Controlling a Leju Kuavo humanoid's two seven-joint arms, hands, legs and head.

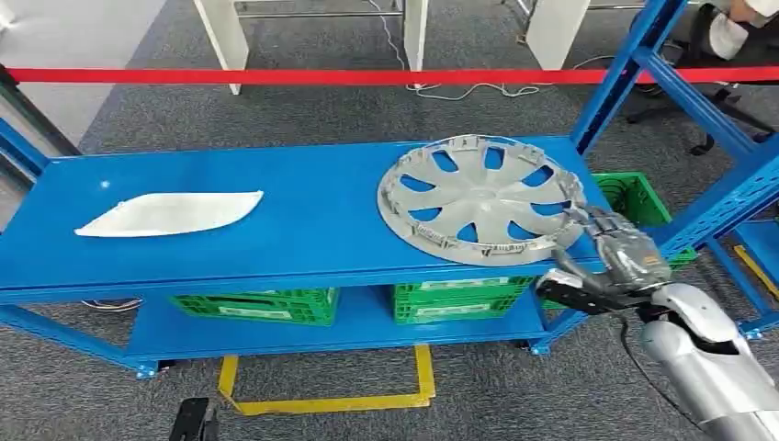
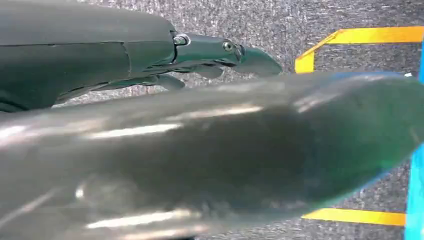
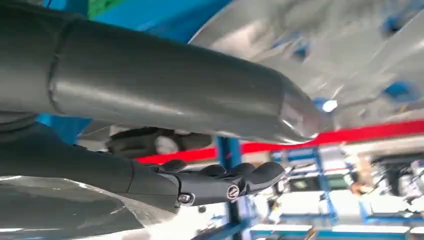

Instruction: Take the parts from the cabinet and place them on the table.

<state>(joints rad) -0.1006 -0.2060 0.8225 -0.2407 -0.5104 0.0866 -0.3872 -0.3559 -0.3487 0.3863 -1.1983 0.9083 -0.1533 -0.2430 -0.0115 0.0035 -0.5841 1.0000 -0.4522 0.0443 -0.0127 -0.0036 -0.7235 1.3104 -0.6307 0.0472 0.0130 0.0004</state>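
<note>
1. Head view: a blue table [image 1: 303, 220] fills the middle of the picture, with a lower shelf under it.
2. A silver wheel cover [image 1: 479, 197] lies on the table top near its right end, its rim reaching the front edge and close to the back edge.
3. A flat white part [image 1: 171, 213] lies on the left half of the table top, well apart from the wheel cover.
4. The right hand [image 1: 614, 246] is at the table's front right corner, its fingers over the wheel cover's rim and its thumb below; it does not grip the rim there.
5. Green crates [image 1: 257, 304] stand on the lower shelf, and another green crate [image 1: 634, 197] sits past the right end of the table.
6. A red tape [image 1: 303, 76] runs across behind the table, and yellow floor tape [image 1: 367, 401] marks the carpet in front of it.
7. Left wrist view: the left hand [image 2: 200, 55] hangs over grey carpet, its dark fingers lying straight and together with nothing in them; I cannot tell how far it is closed.
8. Right wrist view: the thick thumb lies against the wheel cover's silver surface, and dark fingers [image 3: 225, 180] lie below the thumb in the picture, with no rim between.
</note>
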